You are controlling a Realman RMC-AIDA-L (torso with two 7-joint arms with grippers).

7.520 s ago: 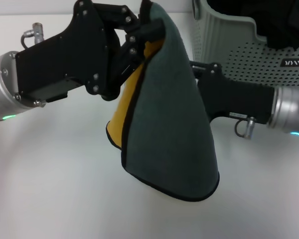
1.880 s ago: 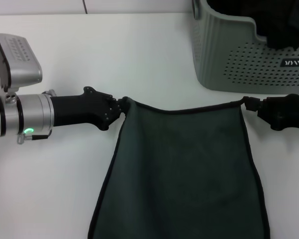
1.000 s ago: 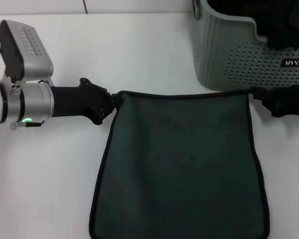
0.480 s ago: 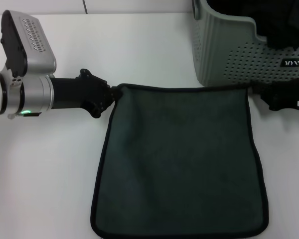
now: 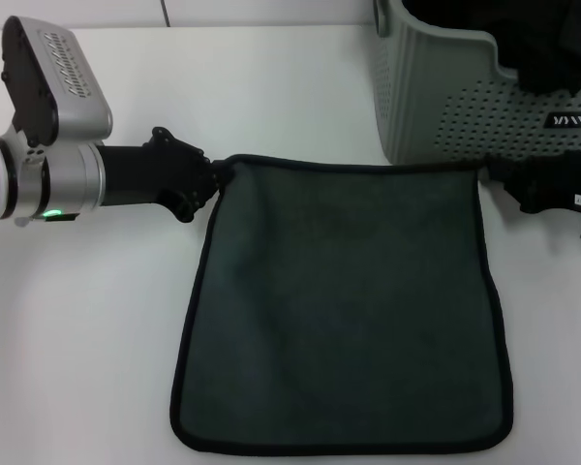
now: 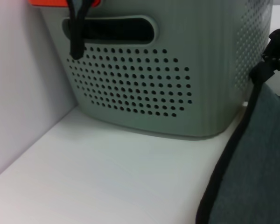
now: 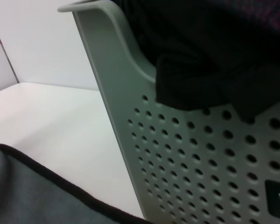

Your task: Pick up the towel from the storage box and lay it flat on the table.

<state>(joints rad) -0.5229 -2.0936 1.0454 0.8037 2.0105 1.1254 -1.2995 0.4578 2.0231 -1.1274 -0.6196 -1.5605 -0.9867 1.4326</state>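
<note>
while the towel (image 5: 344,305) lies spread grey side up on the table (image 5: 271,87) just before the storage box (image 5: 465,107), left gripper (image 5: 216,179) and right gripper (image 5: 491,174) each pinch a far corner; letting go looks next. one towel, one box, one black cloth (image 5: 523,34) inside it.

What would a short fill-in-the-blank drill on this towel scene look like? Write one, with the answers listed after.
1. The towel lies spread on the table with its ____ face up.
2. The left gripper and right gripper each hold a far ____ of the towel.
3. A black cloth sits inside the storage ____.

Answers: grey-green; corner; box
</note>
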